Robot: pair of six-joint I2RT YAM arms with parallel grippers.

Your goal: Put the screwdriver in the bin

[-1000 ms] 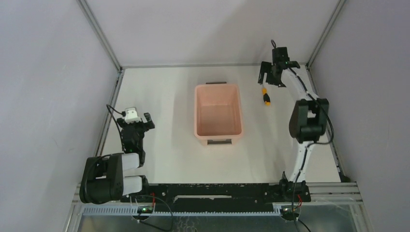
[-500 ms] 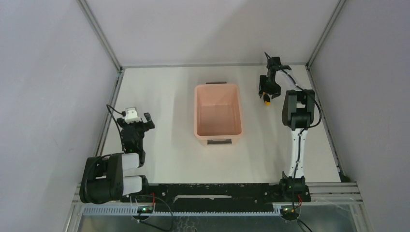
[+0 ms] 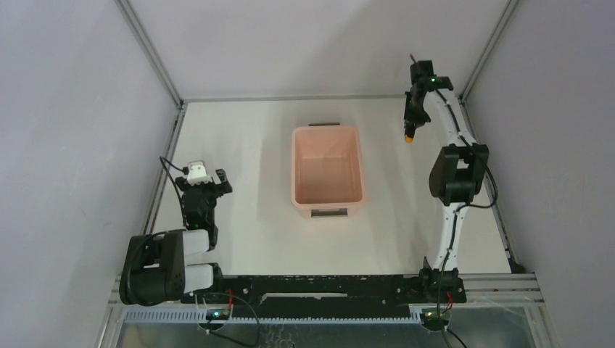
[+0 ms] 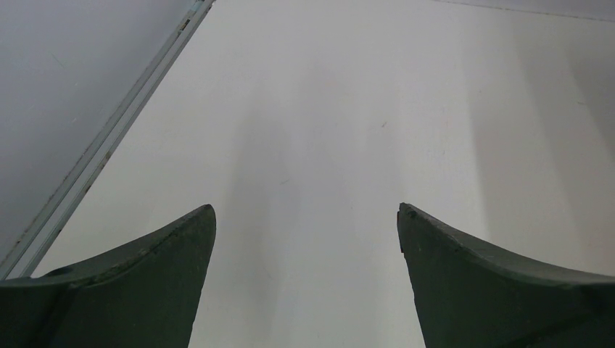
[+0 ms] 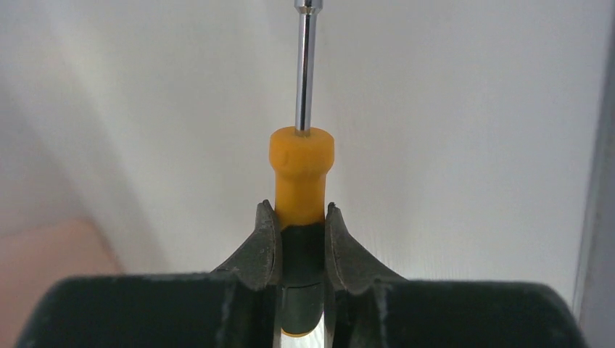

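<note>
1. One screwdriver (image 5: 301,174), one bin (image 3: 295,167) and two hands are counted on or above a white counter (image 3: 246,145).
2. The screwdriver is gripped in the right hand (image 5: 299,210). Its long axis is lined up with the hand's own axis, and the thin metal shaft is pointed straight ahead, away from the hand. The tip is cut off by the top edge of the right wrist view.
3. The right hand is closed narrow on the handle. The black section is pinched between the two fingers (image 5: 262,246), and the orange collar is left jutting out just past the fingertips.
4. In the top view only the orange end is made out below the right hand; the shaft cannot be told there.
5. The pale pink bin is seen to the left of the right hand, well apart from it. Nothing can be seen inside it.
6. The left hand (image 4: 304,210) is held wide open over bare counter, with nothing between its fingers.
</note>
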